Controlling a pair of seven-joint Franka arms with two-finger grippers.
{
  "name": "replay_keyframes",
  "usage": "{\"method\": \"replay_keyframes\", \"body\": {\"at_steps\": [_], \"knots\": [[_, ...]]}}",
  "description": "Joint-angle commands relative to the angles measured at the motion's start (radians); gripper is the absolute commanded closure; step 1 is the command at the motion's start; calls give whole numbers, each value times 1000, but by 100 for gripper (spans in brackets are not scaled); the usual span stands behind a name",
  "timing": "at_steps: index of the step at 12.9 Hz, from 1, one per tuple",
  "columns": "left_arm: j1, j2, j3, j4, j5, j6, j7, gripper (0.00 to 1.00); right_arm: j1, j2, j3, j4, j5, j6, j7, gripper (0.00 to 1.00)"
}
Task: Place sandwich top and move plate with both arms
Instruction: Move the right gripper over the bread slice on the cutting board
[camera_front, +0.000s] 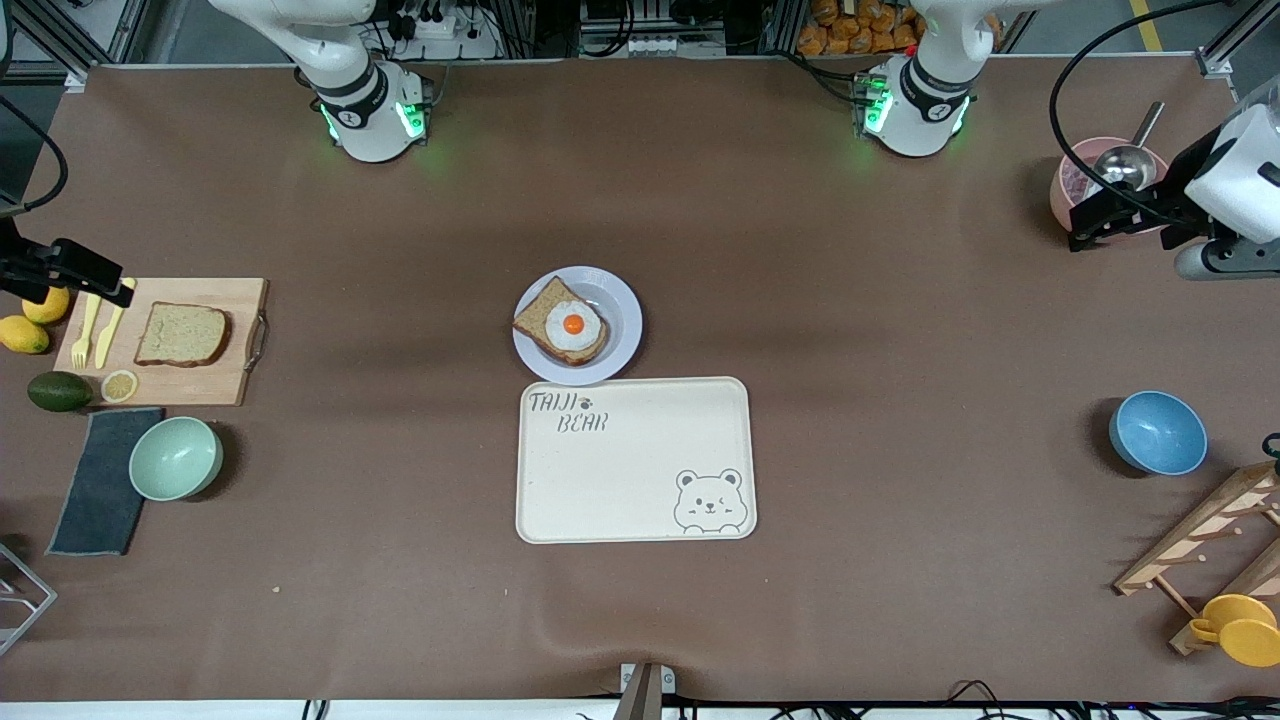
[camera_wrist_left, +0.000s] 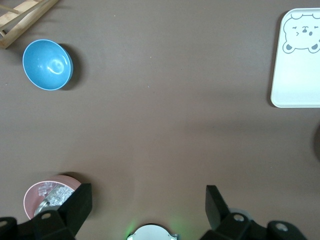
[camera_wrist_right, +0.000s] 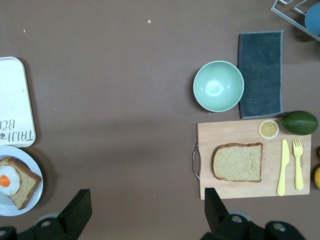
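Low in the frame's centre lies the cream tray (camera_front: 635, 460), bare. Just above it, touching its upper edge, sits the plate (camera_front: 622, 300) with the egg-topped slice (camera_front: 560, 325). At mid-left, the sandwich top (camera_front: 182, 334) lies flat on the wooden board (camera_front: 230, 385), beside a yellow fork and knife.

The right end effector (camera_front: 75, 268) hangs at the left edge, over the board's end, fingers apart and empty. The left end effector (camera_front: 1120, 215) hovers at upper right over the pink bowl (camera_front: 1065, 185), fingers likewise apart; that arm waits.

The right arm's job looks first: descend squarely over the bread, pinch its crust edges lightly, and lift level.
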Motion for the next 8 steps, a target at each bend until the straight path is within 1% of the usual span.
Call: {"method": "replay_keyframes", "body": {"at_steps": [1,2,3,4,6,8], "knots": [[19,-10,-8,-4,0,-4,-20,0,5,20,1,28,4,-3,6,0],[22,-10,-8,-4,-2,2,-20,0,5,23,1,28,3,-3,5,0],[24,-11,-8,-4,0,2,-20,0,9,46,1,29,4,-1,3,0],[24,-11,-6,-4,-2,3,-20,0,18,81,1,34,3,0,3,0],[27,-8,-5,-4,-2,5,-20,0,69,174,1,83,-9,3,8,0],[30,-5,-5,-12,-3,8,-20,0,112,254,-1,98,-31,8,11,0]]}}
